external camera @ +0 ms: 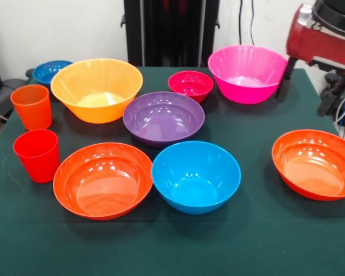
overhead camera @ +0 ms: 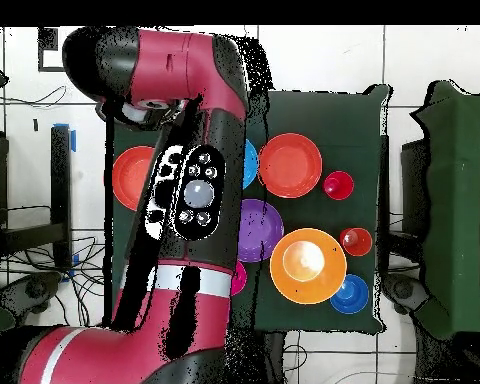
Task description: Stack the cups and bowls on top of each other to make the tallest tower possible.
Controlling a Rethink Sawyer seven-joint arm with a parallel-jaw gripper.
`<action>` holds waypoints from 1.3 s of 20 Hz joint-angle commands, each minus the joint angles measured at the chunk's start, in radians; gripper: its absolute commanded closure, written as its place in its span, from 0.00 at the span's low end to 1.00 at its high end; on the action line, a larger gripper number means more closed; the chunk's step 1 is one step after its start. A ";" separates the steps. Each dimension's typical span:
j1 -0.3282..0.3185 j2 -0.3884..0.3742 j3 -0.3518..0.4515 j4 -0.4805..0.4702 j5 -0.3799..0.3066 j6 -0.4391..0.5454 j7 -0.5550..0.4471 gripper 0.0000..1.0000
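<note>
Every bowl and cup stands singly on the green table, none nested. Along the front are a red-orange bowl (external camera: 102, 179), the medium blue bowl (external camera: 195, 175) and a second red-orange bowl (external camera: 316, 164). Behind them sit the purple bowl (external camera: 163, 118), small magenta bowl (external camera: 190, 85), pink bowl (external camera: 247, 73), yellow-orange bowl (external camera: 96, 89) and small blue bowl (external camera: 50, 71). The orange cup (external camera: 31, 106) and red cup (external camera: 37, 155) stand upright at the left. My gripper (external camera: 284, 77) shows at the top right, with a dark finger beside the pink bowl's right rim.
The red arm (overhead camera: 189, 190) spreads over the table's left half in the overhead view and hides the pink bowl there. A stretch of bare table lies in front of the bowls. Cables and dark equipment (external camera: 336, 95) sit off the right side.
</note>
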 commanded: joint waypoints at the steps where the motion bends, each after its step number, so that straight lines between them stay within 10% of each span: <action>1: -0.038 -0.012 0.158 0.156 -0.099 -0.071 -0.364 0.00; 26: -0.064 0.036 0.205 0.192 -0.101 -0.174 -0.117 0.00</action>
